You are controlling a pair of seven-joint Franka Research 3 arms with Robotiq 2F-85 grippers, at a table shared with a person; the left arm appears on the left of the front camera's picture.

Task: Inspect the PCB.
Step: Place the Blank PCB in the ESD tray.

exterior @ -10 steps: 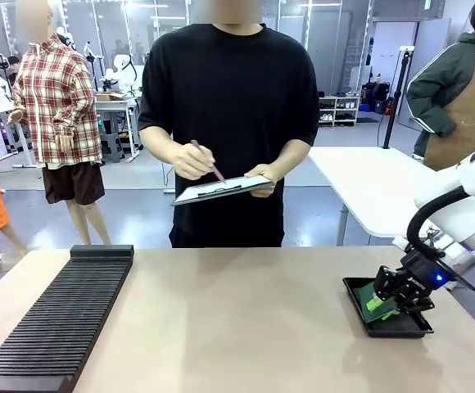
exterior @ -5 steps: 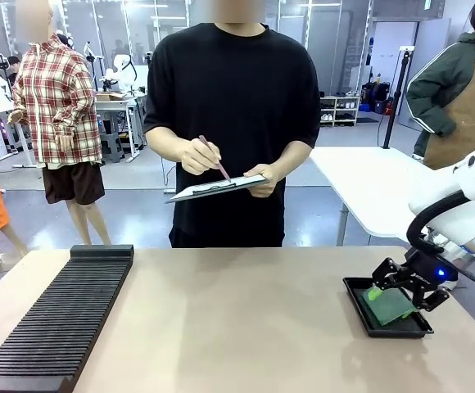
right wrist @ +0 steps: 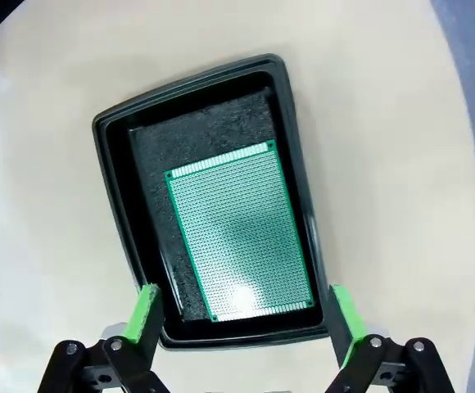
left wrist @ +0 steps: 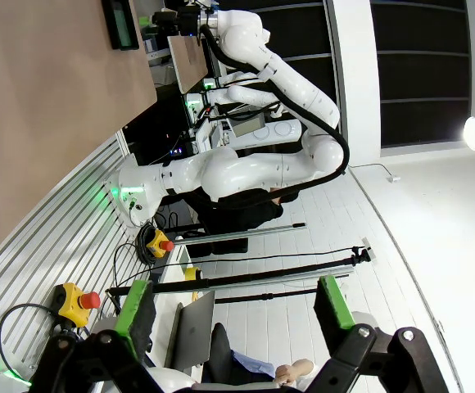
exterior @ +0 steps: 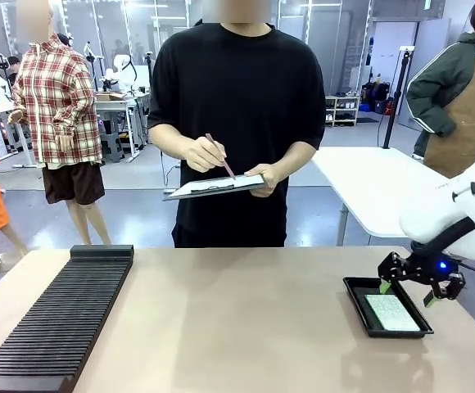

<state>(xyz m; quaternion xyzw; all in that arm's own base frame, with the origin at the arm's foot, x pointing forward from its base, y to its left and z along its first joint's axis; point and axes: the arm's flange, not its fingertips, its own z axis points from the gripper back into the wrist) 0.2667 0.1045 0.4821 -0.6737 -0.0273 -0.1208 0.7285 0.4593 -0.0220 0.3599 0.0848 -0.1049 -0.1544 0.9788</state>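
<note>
The PCB (exterior: 391,312) (right wrist: 239,231) is a pale-green speckled board lying flat inside a shallow black tray (exterior: 358,299) (right wrist: 119,176) at the table's right. My right gripper (exterior: 407,286) (right wrist: 243,318) hovers open just above the tray's far edge, its green pads (right wrist: 147,313) spread wide and nothing between them. The left gripper (left wrist: 233,315) stands open and empty, pointing away from the table toward the room. The tray (left wrist: 123,23) appears small at the top of the left wrist view.
A long black slotted rack (exterior: 57,318) lies along the table's left side. Across the table a person in a black shirt holds a white clipboard (exterior: 213,187) and a pen (exterior: 220,156). Bare tabletop stretches between rack and tray.
My right gripper let go of the PCB, opened wide and rose off the tray; the board dropped from tilted to flat. The person's pen hand shifted slightly.
</note>
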